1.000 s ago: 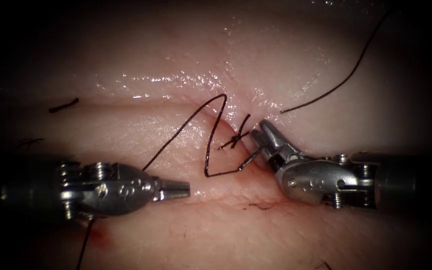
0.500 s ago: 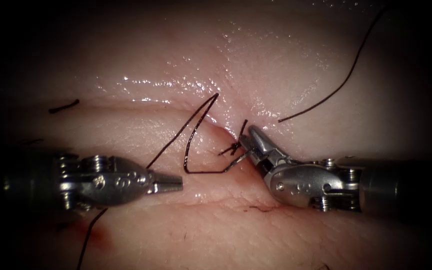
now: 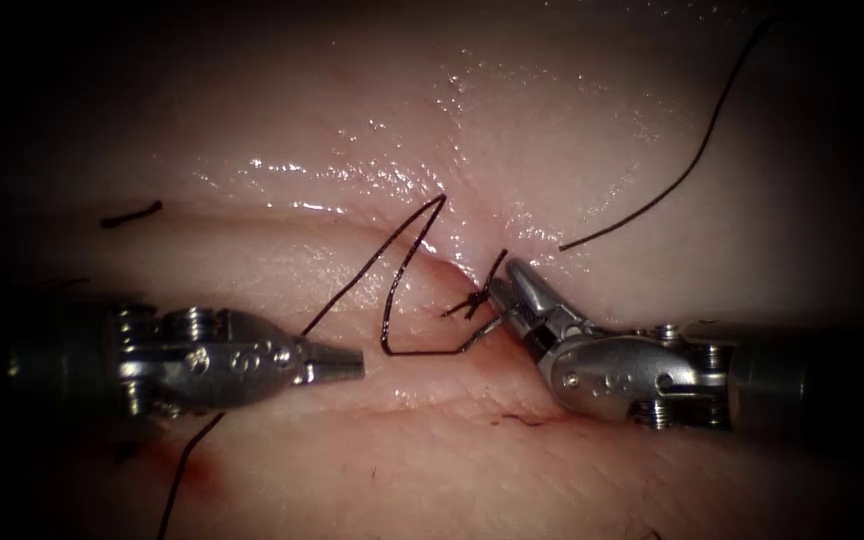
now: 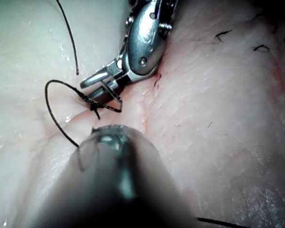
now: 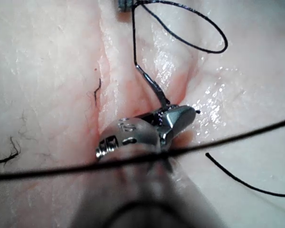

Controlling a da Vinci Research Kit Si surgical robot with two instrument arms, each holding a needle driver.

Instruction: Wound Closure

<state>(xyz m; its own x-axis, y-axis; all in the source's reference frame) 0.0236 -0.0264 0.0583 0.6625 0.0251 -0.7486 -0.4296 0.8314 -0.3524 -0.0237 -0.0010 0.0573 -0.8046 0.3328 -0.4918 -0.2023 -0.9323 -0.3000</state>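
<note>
My right tool (image 3: 514,283) sits just right of the cut, with its jaws parted around the curved needle (image 3: 482,330) a little way in from its tail. The tail end sticks out toward the left, and the needle's point is hidden under the jaws, so whether it is in the tissue (image 3: 572,150) is unclear. The right wrist view shows the needle (image 5: 152,85) at these jaws. Dark thread (image 3: 372,270) runs from the tail, loops up, then passes under my left tool (image 3: 357,362), which is shut and holds nothing I can see. A tied knot (image 3: 472,300) sits beside the right jaws.
A long loose thread (image 3: 672,180) curves across the tissue at upper right. A short cut piece of thread (image 3: 130,212) lies far left. Red fluid (image 3: 202,480) stains the tissue below the left tool, and the cut's lips near the needle are reddish.
The right tool's jaws, parted around the needle a second ago, are still parted, and it has shifted left. The thread loop slid left with it. The left tool edged slightly left and up.
</note>
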